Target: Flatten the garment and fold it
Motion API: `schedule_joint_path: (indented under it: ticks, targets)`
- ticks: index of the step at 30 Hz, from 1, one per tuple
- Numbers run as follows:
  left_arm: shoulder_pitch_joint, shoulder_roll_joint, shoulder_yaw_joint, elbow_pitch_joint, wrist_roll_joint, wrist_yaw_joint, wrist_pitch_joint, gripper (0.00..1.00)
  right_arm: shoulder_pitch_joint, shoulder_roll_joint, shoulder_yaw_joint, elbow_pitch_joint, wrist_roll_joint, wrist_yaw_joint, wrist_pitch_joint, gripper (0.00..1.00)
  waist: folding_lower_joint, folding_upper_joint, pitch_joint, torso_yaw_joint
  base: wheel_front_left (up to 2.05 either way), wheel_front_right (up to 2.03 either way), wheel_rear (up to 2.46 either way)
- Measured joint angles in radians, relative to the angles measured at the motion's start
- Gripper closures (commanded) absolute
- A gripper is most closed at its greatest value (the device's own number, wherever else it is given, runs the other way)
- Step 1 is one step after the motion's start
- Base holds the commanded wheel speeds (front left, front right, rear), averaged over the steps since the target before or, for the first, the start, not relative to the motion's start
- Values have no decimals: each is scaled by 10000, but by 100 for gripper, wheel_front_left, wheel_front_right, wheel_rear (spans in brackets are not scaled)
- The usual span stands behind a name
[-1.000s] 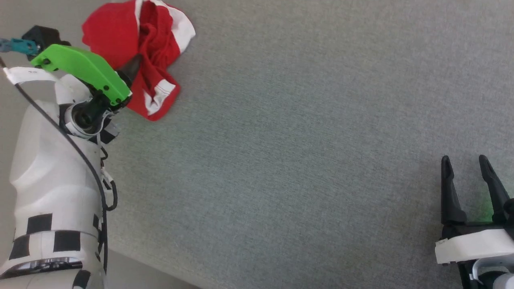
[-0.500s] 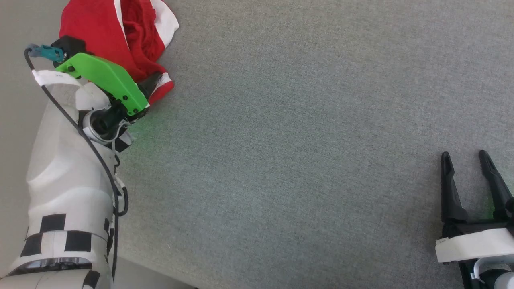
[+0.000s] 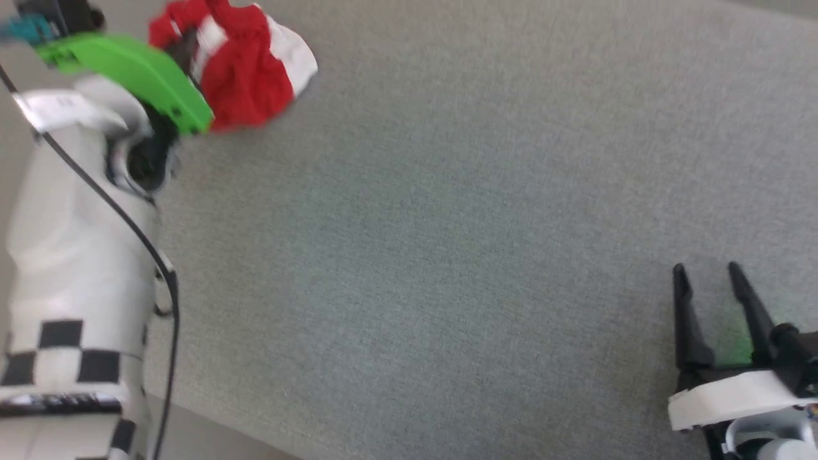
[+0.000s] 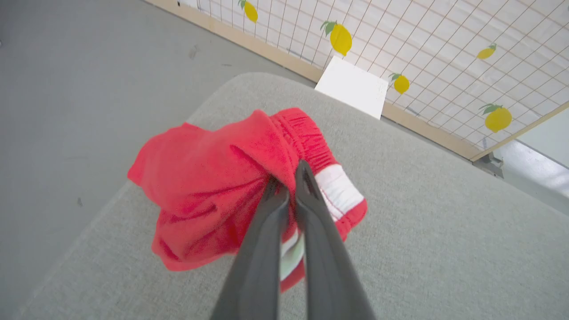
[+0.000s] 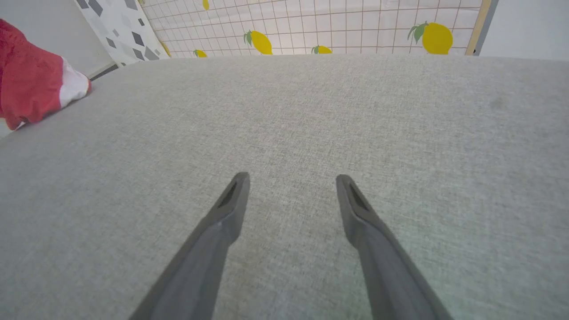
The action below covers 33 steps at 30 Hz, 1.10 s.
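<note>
A: How does the left arm stand?

B: The pale left forearm [image 3: 77,243] goes up the left side of the head view. A black-and-white checkered band [image 3: 64,358] is near its lower end, and a black cable [image 3: 108,198] runs along it. A green cover [image 3: 128,70] sits at the wrist.

A: And the left end effector?

B: The left end effector [image 4: 286,178] is closed. Its two dark fingers [image 4: 262,249] lie almost together and pinch a fold of the garment [image 4: 209,191] at the tips.

A: The right one?

B: The right end effector [image 3: 706,271] is at the lower right of the head view, its fingers pointing up and spread wide apart. A white housing [image 3: 728,396] sits just behind them.
</note>
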<state>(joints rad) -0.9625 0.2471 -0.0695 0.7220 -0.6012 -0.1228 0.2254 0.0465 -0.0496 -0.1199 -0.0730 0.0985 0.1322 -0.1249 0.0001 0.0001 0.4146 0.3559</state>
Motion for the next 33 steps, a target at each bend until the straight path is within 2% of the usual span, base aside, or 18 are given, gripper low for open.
schedule_joint_path:
  ticks: [7,12,17,24,33]
  targets:
    - [-1113,617,-717,-1043,288,-4,79,100,-7,0,395,1041,596,0,-625,0,-1,0,-1004,-231,0,0,0]
    - [-1811,800,-1438,-1925,257,-6,552,100,-3,4,619,1710,1001,0,-968,0,-1,0,-1658,-801,0,0,0]
    - [-2286,556,-2249,-2786,-127,-8,871,100,0,0,637,2138,1260,0,-1172,0,-1,0,-2106,-1599,0,0,0]
    - [-2080,-167,-3568,-3494,-1300,-10,1266,100,-61,0,694,2401,1455,0,-1279,0,-1,0,-2543,-2840,0,0,0]
    - [406,-627,-5250,-2784,-2621,-10,2311,100,-64,-4,644,2439,1555,0,-1312,0,-1,0,-2860,-4170,0,0,0]
